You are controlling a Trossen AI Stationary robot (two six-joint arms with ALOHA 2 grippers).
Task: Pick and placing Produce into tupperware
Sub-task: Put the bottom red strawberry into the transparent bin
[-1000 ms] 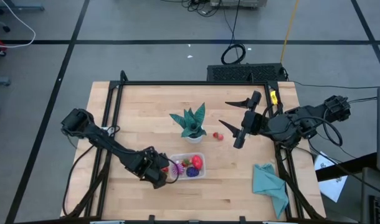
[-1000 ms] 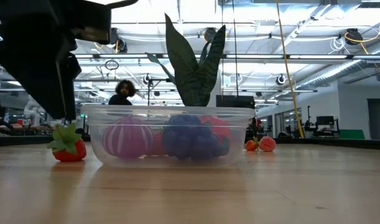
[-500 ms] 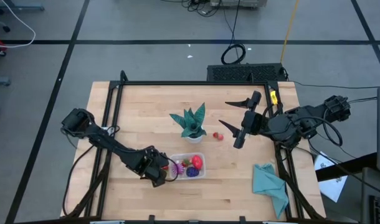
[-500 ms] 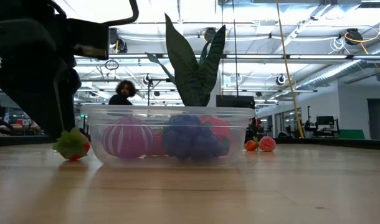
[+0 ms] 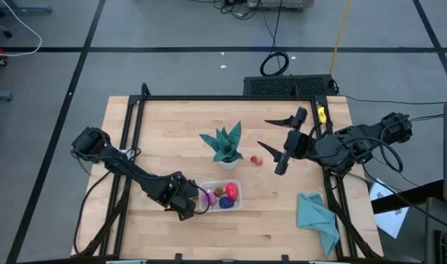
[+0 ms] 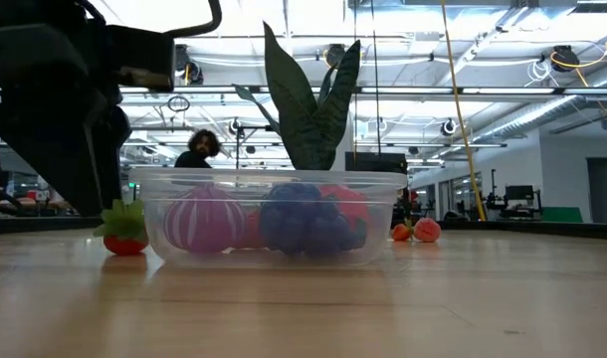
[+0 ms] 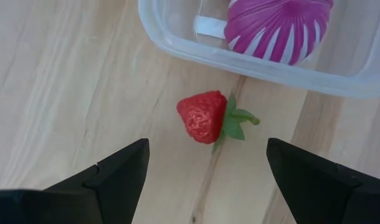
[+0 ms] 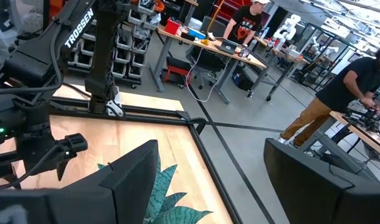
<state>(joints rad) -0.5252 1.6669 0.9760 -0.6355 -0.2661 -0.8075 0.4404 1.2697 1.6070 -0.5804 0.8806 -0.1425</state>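
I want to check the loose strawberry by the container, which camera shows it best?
The left wrist view: the strawberry lies unobstructed on the wood beyond the open left fingers, outside the tupperware. The low view shows it side-on at the container's end. The high view hides it; the right wrist view misses it.

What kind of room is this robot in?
Probably a robotics lab or workshop. Behind the wooden table stand long workbenches with a laptop and tools, shelves of bins, people working, and bare ceiling pipes with strip lights.
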